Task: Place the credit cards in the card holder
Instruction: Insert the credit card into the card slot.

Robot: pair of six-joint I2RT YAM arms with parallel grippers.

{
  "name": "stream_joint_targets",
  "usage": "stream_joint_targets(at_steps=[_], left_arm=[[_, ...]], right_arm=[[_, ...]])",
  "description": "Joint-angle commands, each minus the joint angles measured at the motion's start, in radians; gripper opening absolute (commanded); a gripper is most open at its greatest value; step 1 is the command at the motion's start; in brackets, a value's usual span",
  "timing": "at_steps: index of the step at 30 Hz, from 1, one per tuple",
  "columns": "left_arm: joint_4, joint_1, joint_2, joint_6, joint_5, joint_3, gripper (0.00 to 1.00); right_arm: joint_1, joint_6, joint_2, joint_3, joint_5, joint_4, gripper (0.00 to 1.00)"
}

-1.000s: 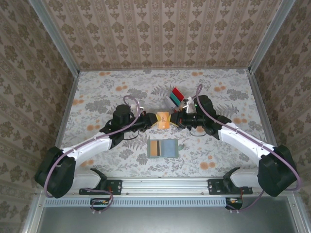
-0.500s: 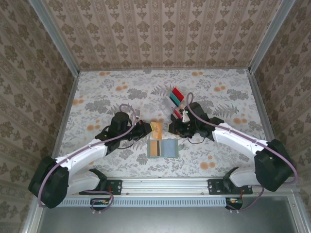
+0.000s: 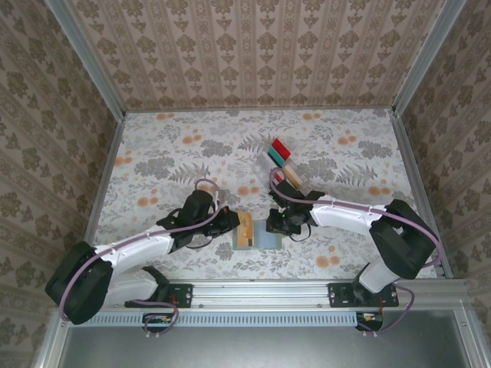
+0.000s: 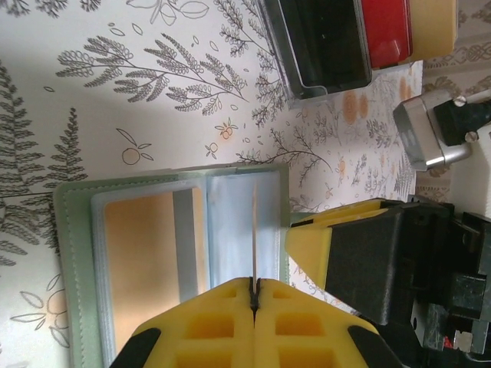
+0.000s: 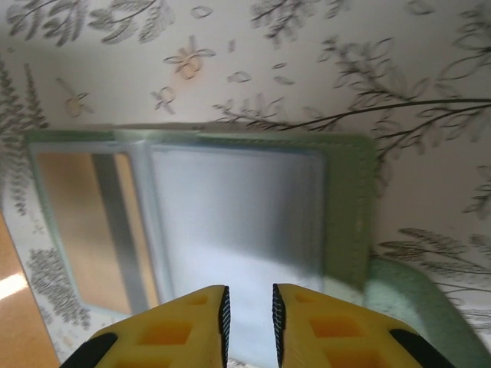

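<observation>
The card holder (image 3: 263, 239) lies open on the table near the front edge, and one orange credit card with a grey stripe (image 4: 149, 253) sits in its left pocket. My left gripper (image 4: 254, 285) is shut on another orange credit card (image 4: 254, 230), held over the holder's left pocket. In the top view my left gripper (image 3: 236, 223) is at the holder's left side. My right gripper (image 5: 249, 310) hovers low over the right pocket (image 5: 238, 207), its jaws a little apart with nothing between them. Its yellow finger (image 4: 330, 245) shows at the holder's right edge.
A clear plastic rack (image 3: 281, 159) stands behind the holder with red, teal and beige cards in it; the left wrist view shows it as a dark tray (image 4: 326, 42). Metal rails edge the floral table (image 3: 169, 146), and both arm bases sit at the near edge.
Both arms came down from mid-table toward the near edge to the card holder. The right gripper let go of the orange card and opened slightly; the left kept it.
</observation>
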Motion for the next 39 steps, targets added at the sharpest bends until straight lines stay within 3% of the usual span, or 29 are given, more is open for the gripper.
stream_joint_targets(at_steps=[1,24,39], left_arm=[[0.064,-0.023,0.037,0.038,-0.012,-0.015,0.00],[0.357,-0.133,0.255,-0.001,-0.125,-0.090,0.03],[0.360,-0.155,0.223,0.011,-0.142,-0.106,0.08]], right_arm=[[0.004,-0.023,-0.006,0.009,0.080,-0.067,0.25],[0.004,-0.016,0.059,-0.054,0.105,-0.054,0.22],[0.004,-0.016,0.072,-0.042,0.112,-0.054,0.22]])
